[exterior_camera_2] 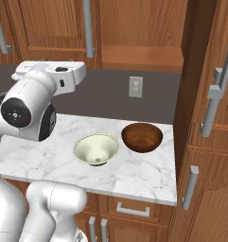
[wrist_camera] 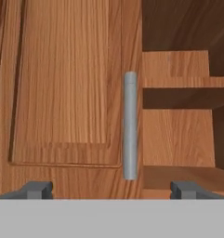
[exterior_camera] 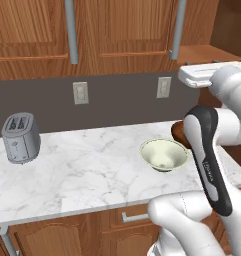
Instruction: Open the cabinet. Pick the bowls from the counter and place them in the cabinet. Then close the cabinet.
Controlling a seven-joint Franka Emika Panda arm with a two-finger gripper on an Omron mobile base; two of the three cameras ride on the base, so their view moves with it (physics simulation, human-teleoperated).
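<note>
1. Home kitchen, rendered.
2. White marble counter point(exterior_camera: 82, 175) with grey veins, drawer fronts below it.
3. Reddish-brown wooden wall cabinet point(exterior_camera: 122, 35) above, long grey bar handles.
4. Toaster point(exterior_camera: 21, 137) on counter, left side.
5. Two wall outlets point(exterior_camera: 80, 93) on the dark backsplash.
6. Bowls point(exterior_camera_2: 96, 149) standing on counter.

I have two bowls side by side on the surface point(exterior_camera: 92, 170), nearly touching: the cream bowl point(exterior_camera_2: 96, 149) sits to the left and a little nearer me, the brown bowl point(exterior_camera_2: 142, 137) to its right, closer to the back wall. A toaster point(exterior_camera: 20, 137) stands far off at the left end. Two wall outlets point(exterior_camera: 80, 93) sit on the backsplash behind. The cabinet point(wrist_camera: 67, 93) hangs above; its left door is shut, with the handle point(wrist_camera: 130, 125) at its right edge, and the right half stands open onto the shelf point(wrist_camera: 178, 82). Drawers lie below the surface.
</note>
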